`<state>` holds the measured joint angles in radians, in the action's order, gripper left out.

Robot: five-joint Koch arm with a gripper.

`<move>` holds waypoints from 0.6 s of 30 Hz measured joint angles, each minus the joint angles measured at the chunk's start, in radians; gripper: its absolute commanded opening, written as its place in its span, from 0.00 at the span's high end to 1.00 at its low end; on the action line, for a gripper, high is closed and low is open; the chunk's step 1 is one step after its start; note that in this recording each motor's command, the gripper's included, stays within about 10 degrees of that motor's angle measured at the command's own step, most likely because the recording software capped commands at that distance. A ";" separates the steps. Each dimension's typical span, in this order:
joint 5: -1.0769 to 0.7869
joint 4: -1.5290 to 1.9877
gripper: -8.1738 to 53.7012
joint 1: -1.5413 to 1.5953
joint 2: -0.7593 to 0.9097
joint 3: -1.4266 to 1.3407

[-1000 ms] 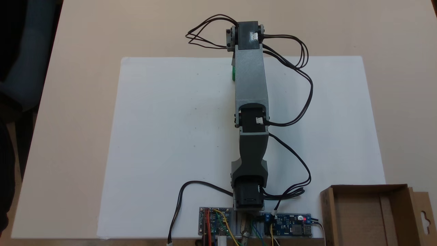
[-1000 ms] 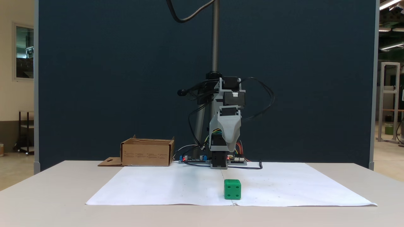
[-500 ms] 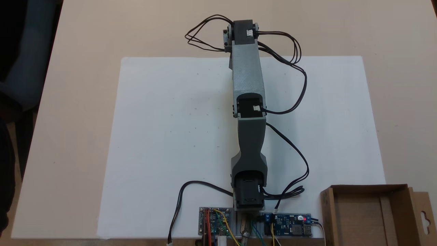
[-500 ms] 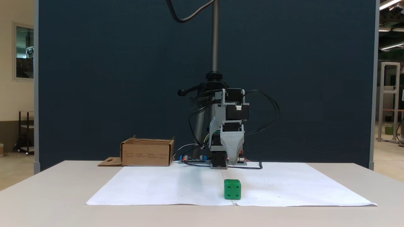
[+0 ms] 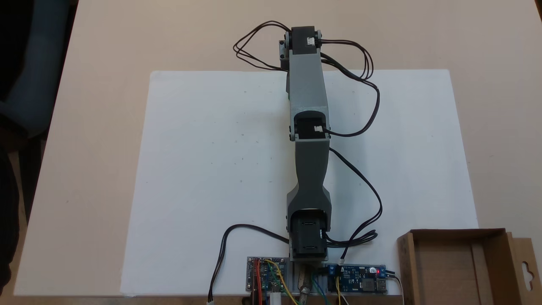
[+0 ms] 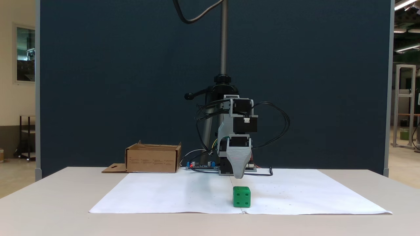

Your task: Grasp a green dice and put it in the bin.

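The green dice (image 6: pixel 241 197) sits on the white paper near its front edge in a fixed view, with four pips facing the camera. My gripper (image 6: pixel 239 176) points down at a slant, its grey tip a short way above the dice and just behind it. One tapered jaw faces the camera and hides the other, so its opening is unclear. Seen from above, the outstretched arm (image 5: pixel 307 106) covers the dice. The bin (image 5: pixel 459 264) is an open brown cardboard box beside the arm's base; in the other fixed view the bin (image 6: pixel 153 159) stands at the back left.
A white paper sheet (image 5: pixel 211 169) covers most of the tan table. Circuit boards (image 5: pixel 358 281) and loose black cables (image 5: pixel 368 127) lie around the arm's base. A camera stand pole (image 6: pixel 224 39) rises behind the arm. The bin's flap (image 6: pixel 113 168) lies flat on the table.
The arm has folded downward and the gripper has come down from well above the table to just over the dice. The dice and the bin have stayed put.
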<state>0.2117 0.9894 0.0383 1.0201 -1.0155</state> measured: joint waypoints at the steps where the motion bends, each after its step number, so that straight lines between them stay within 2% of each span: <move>1: 0.000 0.000 0.19 0.000 -0.005 -0.002; 18: -0.014 -0.005 0.19 0.000 -0.057 0.000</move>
<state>0.1979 0.9848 0.0383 0.9633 -1.0155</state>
